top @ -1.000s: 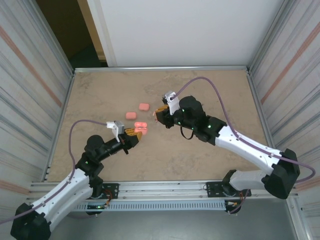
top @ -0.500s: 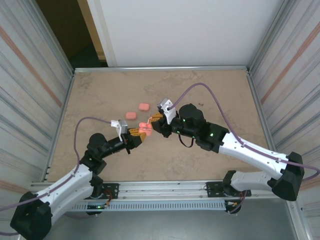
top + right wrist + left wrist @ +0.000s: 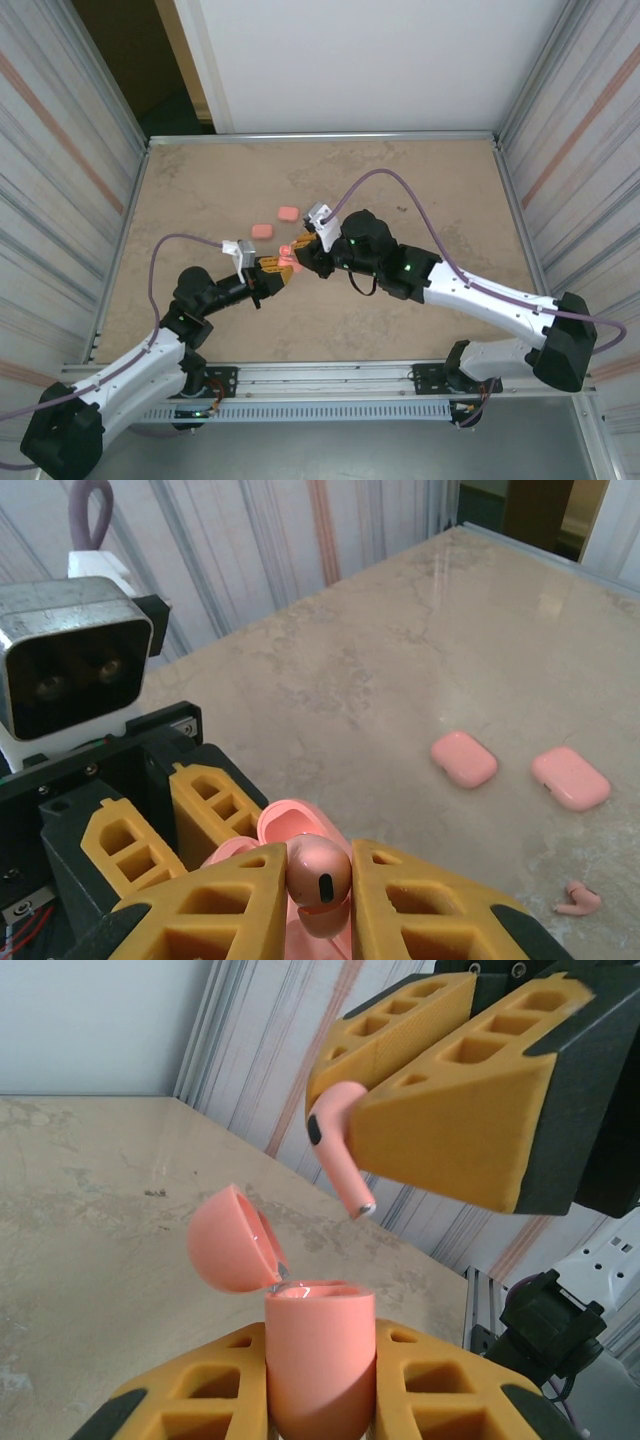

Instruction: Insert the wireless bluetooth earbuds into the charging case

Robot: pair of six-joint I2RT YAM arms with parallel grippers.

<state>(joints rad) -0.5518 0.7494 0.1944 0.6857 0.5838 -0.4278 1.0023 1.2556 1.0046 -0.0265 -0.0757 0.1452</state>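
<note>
My left gripper is shut on a salmon-pink charging case, held upright with its lid flipped open. Just above the case's mouth hangs one of the earbuds, stem down and tilted. My right gripper is shut on this earbud's head. From above, the two grippers meet mid-table, left gripper below and left of right gripper, with the case between them. Another earbud lies loose on the table.
Two closed pink cases lie on the table beyond the grippers; in the right wrist view these closed cases lie side by side. Striped walls bound the marble-look table.
My right gripper has carried the earbud leftward, from apart from the case to just over its open mouth. The left gripper rose slightly with the case early on, then stayed still.
</note>
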